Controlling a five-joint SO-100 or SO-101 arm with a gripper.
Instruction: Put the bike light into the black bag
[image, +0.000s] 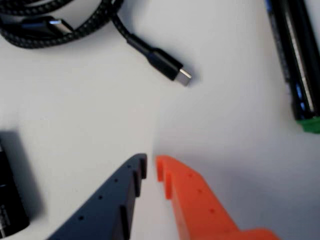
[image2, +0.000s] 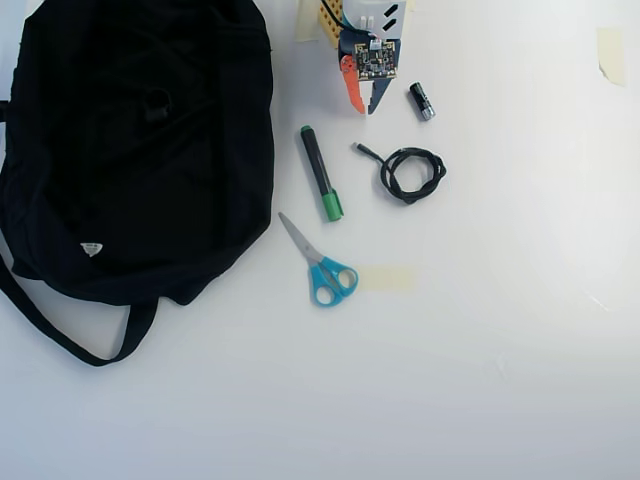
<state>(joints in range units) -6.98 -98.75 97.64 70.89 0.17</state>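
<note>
The black bag (image2: 200, 200) lies floppy at the left of the overhead view, with a white triangular label (image2: 91, 248) and a long strap (image2: 60, 335). A small black looped shape (image2: 155, 104) shows faintly on the bag's upper part. It looks like the bike light, but black on black makes it hard to tell. My gripper (image2: 363, 106) is at the top centre, to the right of the bag. In the wrist view its dark and orange fingers (image: 151, 165) almost touch, with nothing between them, just above the white table.
A green-capped marker (image2: 320, 172) (image: 300, 60), a coiled black cable (image2: 410, 172) with its plug (image: 170, 67), a small black-and-silver cylinder (image2: 421, 101) (image: 10, 200) and blue-handled scissors (image2: 320, 265) lie near the gripper. Tape pieces (image2: 388, 278) are stuck on the table.
</note>
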